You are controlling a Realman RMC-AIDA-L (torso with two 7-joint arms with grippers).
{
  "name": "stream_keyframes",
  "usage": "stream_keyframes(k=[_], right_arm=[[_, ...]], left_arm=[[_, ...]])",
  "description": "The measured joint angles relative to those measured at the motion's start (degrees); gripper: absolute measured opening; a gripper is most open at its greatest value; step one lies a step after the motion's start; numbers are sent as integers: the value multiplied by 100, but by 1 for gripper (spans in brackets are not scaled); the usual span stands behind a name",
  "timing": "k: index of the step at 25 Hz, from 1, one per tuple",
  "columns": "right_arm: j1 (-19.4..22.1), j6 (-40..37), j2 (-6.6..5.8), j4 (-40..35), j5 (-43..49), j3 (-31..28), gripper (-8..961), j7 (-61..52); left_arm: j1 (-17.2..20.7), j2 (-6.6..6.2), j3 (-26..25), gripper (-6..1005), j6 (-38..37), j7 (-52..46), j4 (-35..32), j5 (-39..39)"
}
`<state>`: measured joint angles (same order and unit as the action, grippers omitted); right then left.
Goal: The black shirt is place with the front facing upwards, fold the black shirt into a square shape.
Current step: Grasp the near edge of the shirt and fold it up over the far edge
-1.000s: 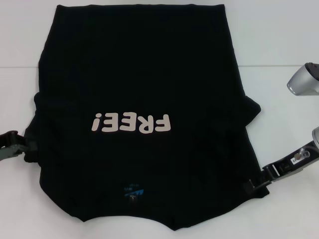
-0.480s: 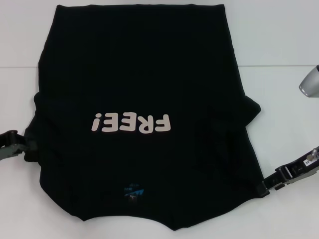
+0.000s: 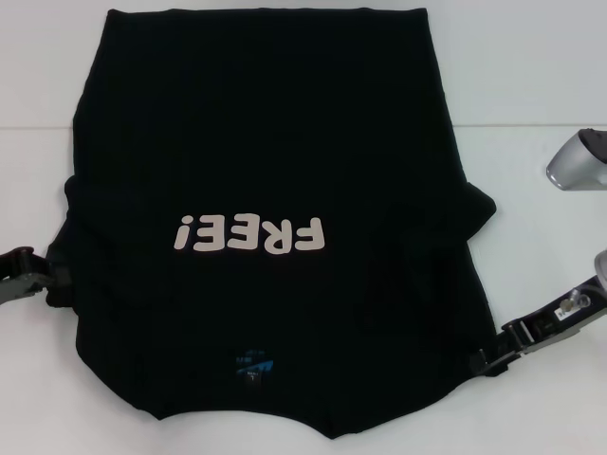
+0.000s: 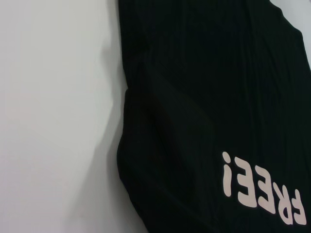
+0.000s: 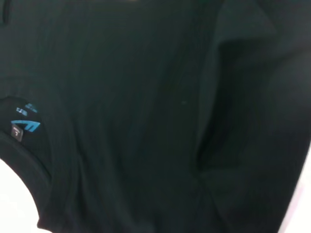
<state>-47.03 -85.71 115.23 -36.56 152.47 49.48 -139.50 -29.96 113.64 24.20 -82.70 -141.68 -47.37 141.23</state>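
The black shirt point(image 3: 266, 123) lies spread flat on the white table point(image 3: 531, 76), front up. Its pale "FREE!" lettering point(image 3: 248, 234) reads upside down from the head view, and the blue neck label point(image 3: 251, 365) is near the front edge. My left gripper point(image 3: 43, 277) sits low at the bunched left sleeve and meets the cloth. My right gripper point(image 3: 484, 343) rests against the shirt's near right edge, below the folded-in right sleeve point(image 3: 469, 204). The left wrist view shows the shirt point(image 4: 204, 87) and its lettering point(image 4: 262, 194). The right wrist view is filled by the shirt point(image 5: 146, 111) and its label point(image 5: 26, 124).
A silver link of my right arm point(image 3: 579, 161) hangs over the table at the right edge. Bare white table surrounds the shirt on the left, right and far sides. The shirt's collar end reaches almost to the table's near edge.
My right gripper drew away to the right half a second ago and has now come back against the shirt's near right edge. The left arm and the shirt have not moved.
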Motion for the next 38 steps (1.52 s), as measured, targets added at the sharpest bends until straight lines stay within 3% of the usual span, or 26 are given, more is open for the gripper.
stream_keyframes(k=[9,20,38], right_arm=[[-131,57,173,-38,-36,-37,624,30],[-206,246,262,9,-108,-7,624,31],[-105,294,177,-17,-260,-344,625,-28]], left_arm=[[-8,0,-4,28,-1,0,-1,-13],[-10,0,-4,27,-1,-1,-1,-39],[-6,0,-3,27,-1,0,-1,-69]])
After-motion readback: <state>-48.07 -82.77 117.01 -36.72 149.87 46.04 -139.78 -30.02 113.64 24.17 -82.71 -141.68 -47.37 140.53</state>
